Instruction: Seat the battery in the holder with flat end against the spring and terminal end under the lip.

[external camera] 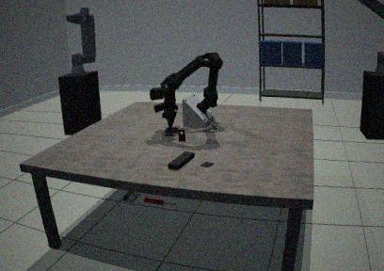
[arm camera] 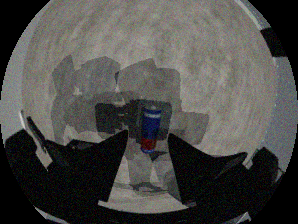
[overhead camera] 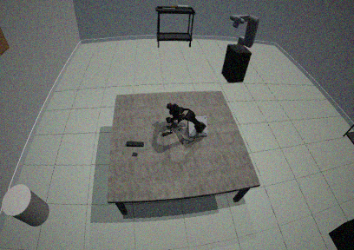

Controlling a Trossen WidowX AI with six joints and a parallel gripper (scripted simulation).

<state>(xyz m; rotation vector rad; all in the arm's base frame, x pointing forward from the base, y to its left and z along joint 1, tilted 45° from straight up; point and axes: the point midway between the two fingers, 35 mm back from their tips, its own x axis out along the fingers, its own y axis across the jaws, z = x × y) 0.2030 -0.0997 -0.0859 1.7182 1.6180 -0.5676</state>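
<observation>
on table [external camera: 264, 143], gripper [arm camera: 150, 141] half-closed around battery [arm camera: 152, 124], holder [external camera: 181, 160] close beside it

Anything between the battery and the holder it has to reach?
The small dark block right beside the battery is the holder itself. Nothing visible lies between. The gripper straddles the battery.
</observation>
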